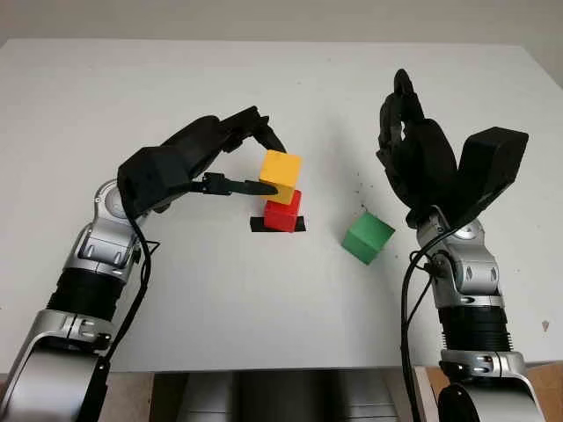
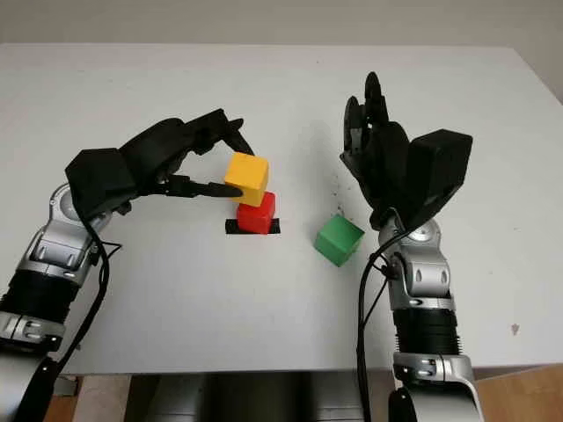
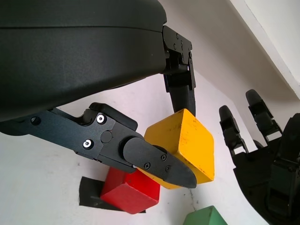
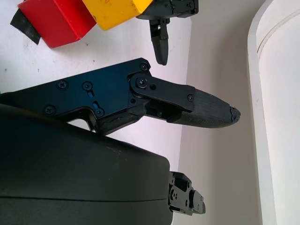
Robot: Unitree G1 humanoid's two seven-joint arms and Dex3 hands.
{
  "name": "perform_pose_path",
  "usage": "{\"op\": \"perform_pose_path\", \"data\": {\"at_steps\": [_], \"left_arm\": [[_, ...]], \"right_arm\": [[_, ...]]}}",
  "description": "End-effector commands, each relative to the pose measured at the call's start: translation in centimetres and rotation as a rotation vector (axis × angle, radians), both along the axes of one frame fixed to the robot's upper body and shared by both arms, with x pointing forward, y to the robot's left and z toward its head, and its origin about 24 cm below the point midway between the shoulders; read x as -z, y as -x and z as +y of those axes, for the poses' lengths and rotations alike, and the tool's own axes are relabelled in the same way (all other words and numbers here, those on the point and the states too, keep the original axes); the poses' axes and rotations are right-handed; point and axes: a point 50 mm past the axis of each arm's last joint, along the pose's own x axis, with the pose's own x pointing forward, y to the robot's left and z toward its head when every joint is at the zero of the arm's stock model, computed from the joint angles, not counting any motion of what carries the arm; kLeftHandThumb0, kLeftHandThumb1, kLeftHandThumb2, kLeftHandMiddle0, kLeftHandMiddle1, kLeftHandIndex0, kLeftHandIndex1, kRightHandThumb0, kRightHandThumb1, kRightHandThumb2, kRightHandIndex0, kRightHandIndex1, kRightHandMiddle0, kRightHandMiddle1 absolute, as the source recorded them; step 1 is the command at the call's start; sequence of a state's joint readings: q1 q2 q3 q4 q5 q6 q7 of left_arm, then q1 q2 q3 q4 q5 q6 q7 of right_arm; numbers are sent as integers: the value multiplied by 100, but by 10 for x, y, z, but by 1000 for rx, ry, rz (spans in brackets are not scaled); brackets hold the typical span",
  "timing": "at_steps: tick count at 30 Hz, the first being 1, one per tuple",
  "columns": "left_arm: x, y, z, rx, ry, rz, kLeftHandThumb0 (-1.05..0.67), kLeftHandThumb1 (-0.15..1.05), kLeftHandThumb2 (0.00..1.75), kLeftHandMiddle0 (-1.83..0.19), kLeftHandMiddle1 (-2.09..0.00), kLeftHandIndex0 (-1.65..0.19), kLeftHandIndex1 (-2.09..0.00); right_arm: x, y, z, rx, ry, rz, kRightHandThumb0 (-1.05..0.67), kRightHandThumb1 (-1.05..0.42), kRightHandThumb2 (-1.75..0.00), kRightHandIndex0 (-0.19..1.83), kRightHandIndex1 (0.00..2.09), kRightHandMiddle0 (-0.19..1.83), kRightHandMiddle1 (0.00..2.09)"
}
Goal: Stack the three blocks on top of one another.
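Head views: white counter. Left robot hand grasps yellow block, held tilted above red block, which sits on black tape mid-counter. Green block apart, toward the right edge. Right robot hand released, raised behind the green block.
Left wrist view: fingers clamp yellow block.
Right wrist view: right robot hand holds nothing.

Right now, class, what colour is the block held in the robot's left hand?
Yellow. The yellow block sits gripped in the left hand, clearest in the left wrist view.

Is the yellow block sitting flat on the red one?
No, tilted: the left hand grips the yellow block askew over the red block.
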State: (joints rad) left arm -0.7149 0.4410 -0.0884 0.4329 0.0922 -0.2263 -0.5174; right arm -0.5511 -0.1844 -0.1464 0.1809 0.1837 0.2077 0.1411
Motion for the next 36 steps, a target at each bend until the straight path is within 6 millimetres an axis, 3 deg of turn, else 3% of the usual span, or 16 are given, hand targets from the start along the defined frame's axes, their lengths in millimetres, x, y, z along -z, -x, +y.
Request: {"op": "perform_pose_path", "data": {"at_steps": [1,20,36], "left_arm": [[-7,-2,-6,9,7,-25,-48,103,5,-10,-6,-24,-164],[4,-4,-12,-14,-48,22,-48,104,6,-6,-5,-19,-161],[7,-2,-10,-20,-57,13,-47,100,5,-7,-6,-26,-166]], "right_arm": [[-3,2,-1,1,-5,-26,-71,-105,-67,-19,0,-19,0],[-4,3,-1,8,-17,-26,-72,-105,-66,-19,0,-19,0],[-6,2,-1,0,-3,-31,-72,-105,-67,-19,0,-19,0]]}}
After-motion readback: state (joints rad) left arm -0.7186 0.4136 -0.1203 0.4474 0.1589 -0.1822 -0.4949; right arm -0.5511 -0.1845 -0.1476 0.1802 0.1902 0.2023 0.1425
